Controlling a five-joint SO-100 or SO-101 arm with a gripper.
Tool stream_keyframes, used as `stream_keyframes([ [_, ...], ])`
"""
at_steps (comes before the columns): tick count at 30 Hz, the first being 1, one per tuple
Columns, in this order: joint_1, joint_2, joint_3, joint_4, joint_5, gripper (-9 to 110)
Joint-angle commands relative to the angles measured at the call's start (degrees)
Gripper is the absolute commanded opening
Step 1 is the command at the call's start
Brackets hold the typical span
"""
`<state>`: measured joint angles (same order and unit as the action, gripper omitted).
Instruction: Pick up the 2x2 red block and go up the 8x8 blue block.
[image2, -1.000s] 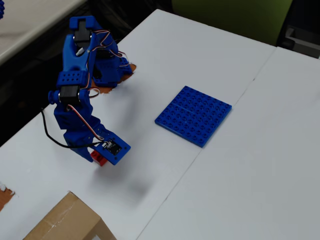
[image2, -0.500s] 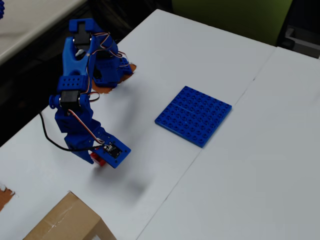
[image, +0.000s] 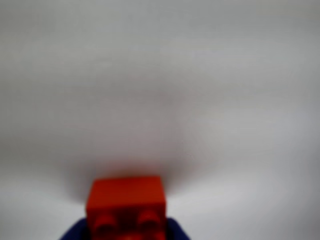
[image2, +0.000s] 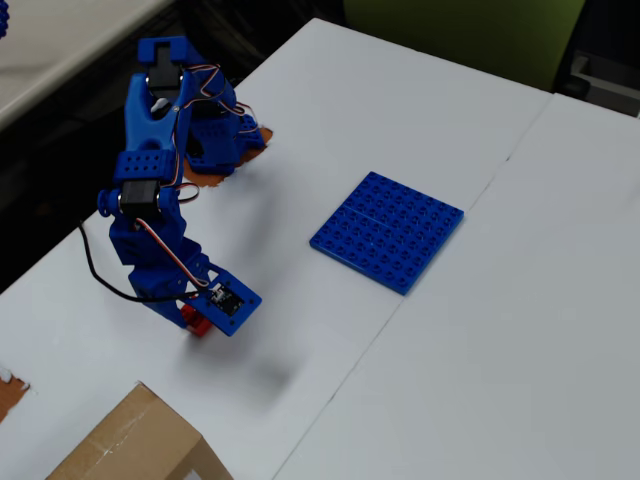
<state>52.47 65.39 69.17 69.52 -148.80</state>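
Note:
The 2x2 red block (image: 126, 200) sits between my blue fingers (image: 176, 231) at the bottom of the wrist view, studs facing the camera. In the overhead view my gripper (image2: 200, 318) is at the lower left of the white table, shut on the red block (image2: 195, 321), which only peeks out under the wrist. The picture does not show whether the block is off the table. The 8x8 blue block (image2: 388, 230) lies flat near the table's middle, well to the right of and above the gripper. It is out of the wrist view.
A cardboard box (image2: 130, 440) stands at the bottom left edge, close below the gripper. The arm's base (image2: 200, 135) is at the upper left table edge. A seam (image2: 440, 260) between two white boards runs diagonally just right of the blue block.

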Motion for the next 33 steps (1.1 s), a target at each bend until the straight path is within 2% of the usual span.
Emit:
stream_keyframes([
  [1, 0.0, 0.3, -0.1, -0.9, -0.2, 0],
  [13, -1.1, 4.0, -1.0, 1.8, -4.0, 0],
  [22, -5.7, 12.3, -1.1, 7.8, -4.1, 0],
  [33, -11.6, 21.3, -1.0, 9.8, -5.2, 1],
])
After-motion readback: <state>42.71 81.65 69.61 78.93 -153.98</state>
